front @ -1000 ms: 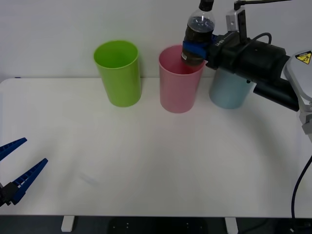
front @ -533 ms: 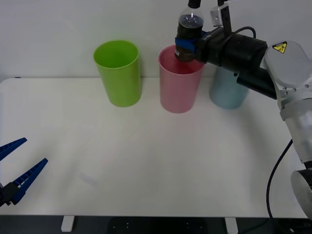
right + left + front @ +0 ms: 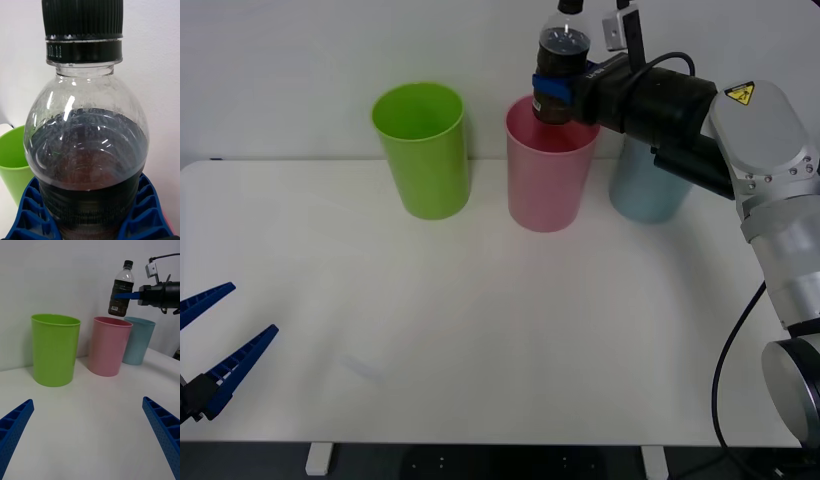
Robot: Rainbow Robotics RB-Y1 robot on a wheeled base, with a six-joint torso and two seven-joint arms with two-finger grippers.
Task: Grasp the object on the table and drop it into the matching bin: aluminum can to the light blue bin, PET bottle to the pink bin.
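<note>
PET bottle (image 3: pixel 564 62) in right tool (image 3: pixel 558 95), label unreadable, above pink bin (image 3: pixel 549 170)

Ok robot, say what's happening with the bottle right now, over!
Right gripper shut on bottle, held above the pink bin. Left gripper open, raised near the table edge. Nothing between bottle and bin.

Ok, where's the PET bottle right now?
Front view, far right-centre: the PET bottle is held upright by the right gripper just above the pink bin.
</note>
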